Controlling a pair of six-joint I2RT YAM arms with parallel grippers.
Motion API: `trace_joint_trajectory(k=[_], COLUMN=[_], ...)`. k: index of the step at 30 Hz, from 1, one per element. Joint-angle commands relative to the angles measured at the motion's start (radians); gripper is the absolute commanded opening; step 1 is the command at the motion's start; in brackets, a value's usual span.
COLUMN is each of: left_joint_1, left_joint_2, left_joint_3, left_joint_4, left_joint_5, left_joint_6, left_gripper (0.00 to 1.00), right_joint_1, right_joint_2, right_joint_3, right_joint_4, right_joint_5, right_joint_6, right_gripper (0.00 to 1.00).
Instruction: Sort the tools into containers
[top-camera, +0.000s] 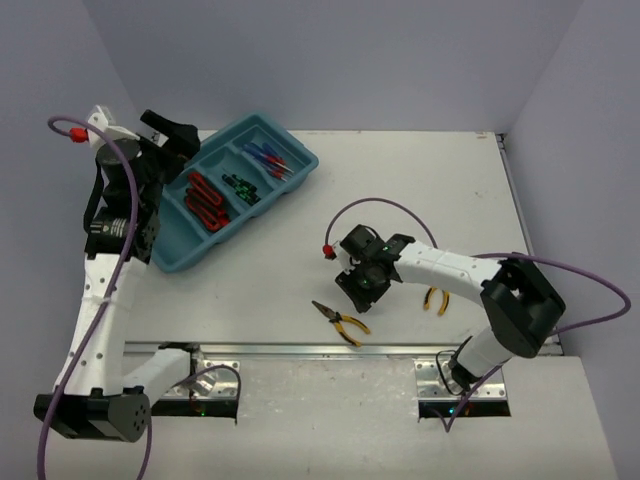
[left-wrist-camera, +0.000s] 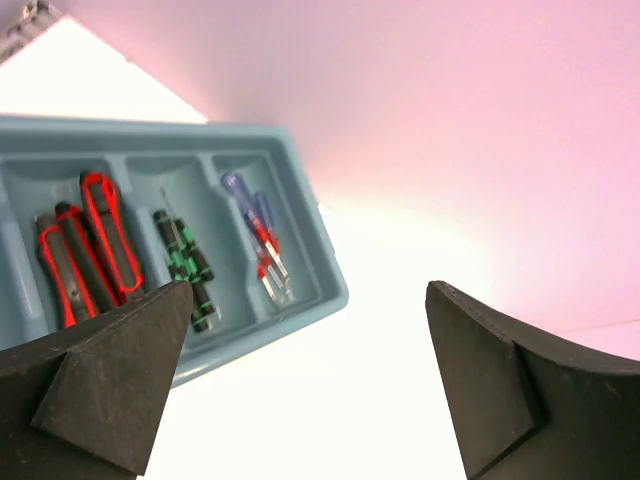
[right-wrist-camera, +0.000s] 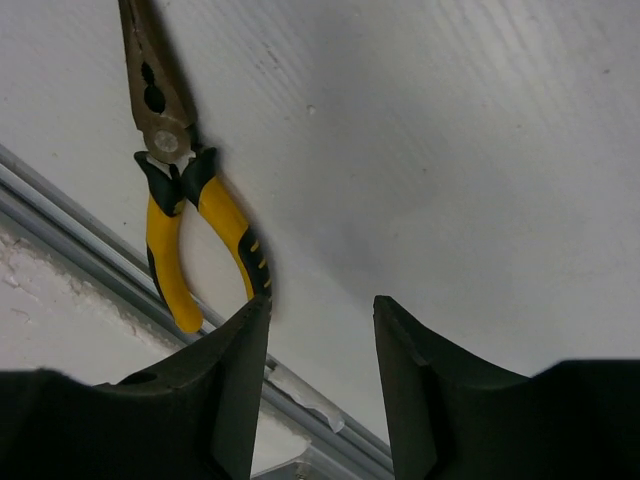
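surface (top-camera: 430, 190): white, carrying yellow-handled pliers (right-wrist-camera: 163, 150) near front edge;
right pincer (right-wrist-camera: 320, 325): hovering beside them, apart, empty;
left pincer (left-wrist-camera: 310, 310): gaping, empty;
handling: likely stiff, weighty; grippy handles are offering hold

From above, the white surface (top-camera: 430, 190) is lit brightly and evenly, and only soft, pale shadows are cast under the right arm (top-camera: 450, 268). In the left wrist view the surface is washed out to plain white by glare, and the wall (left-wrist-camera: 450, 100) is tinted pink. The left tool (left-wrist-camera: 308, 300) is seen dark and a little blurred. In the right wrist view a soft shadow is thrown beside the yellow pliers (right-wrist-camera: 166, 146), and the right tool (right-wrist-camera: 320, 310) is left dark and out of focus.
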Motion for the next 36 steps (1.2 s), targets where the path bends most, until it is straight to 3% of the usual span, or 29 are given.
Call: trace_joint_trajectory(k=[1, 10, 15, 16, 18, 19, 26, 36], left_joint_1=[0.006, 0.006, -0.033, -0.041, -0.091, -0.113, -0.261, -0.434], left_joint_2=[-0.008, -0.06, -0.081, -0.083, -0.091, -0.092, -0.129, -0.176], left_joint_3=[-0.098, -0.206, -0.295, -0.297, -0.352, -0.375, -0.542, -0.848], left_joint_4=[0.021, 0.032, 0.054, 0.058, 0.077, 0.09, 0.229, 0.659], left_joint_5=[0.124, 0.205, 0.231, 0.233, 0.236, 0.234, 0.271, 0.442], left_joint_6=[0.028, 0.066, 0.071, 0.068, 0.053, 0.045, -0.027, -0.041], left_gripper=[1.0, 1.0, 1.0, 1.0, 1.0, 1.0, 1.0, 0.96], right_joint_1=[0.056, 0.116, 0.135, 0.135, 0.136, 0.135, 0.125, 0.041], right_joint_2=[0.044, 0.154, 0.203, 0.203, 0.203, 0.202, 0.13, -0.079], right_joint_3=[0.007, 0.013, -0.001, -0.002, -0.015, -0.016, -0.019, -0.047], right_joint_4=[0.019, 0.055, 0.089, 0.1, 0.142, 0.153, 0.238, 0.398], right_joint_5=[0.004, 0.006, 0.033, 0.034, 0.058, 0.059, 0.139, 0.092], right_joint_6=[-0.006, 0.027, 0.058, 0.058, 0.088, 0.094, 0.21, 0.326], right_gripper=[0.46, 0.41, 0.33, 0.3, 0.06, 0.0, 0.0, 0.0])
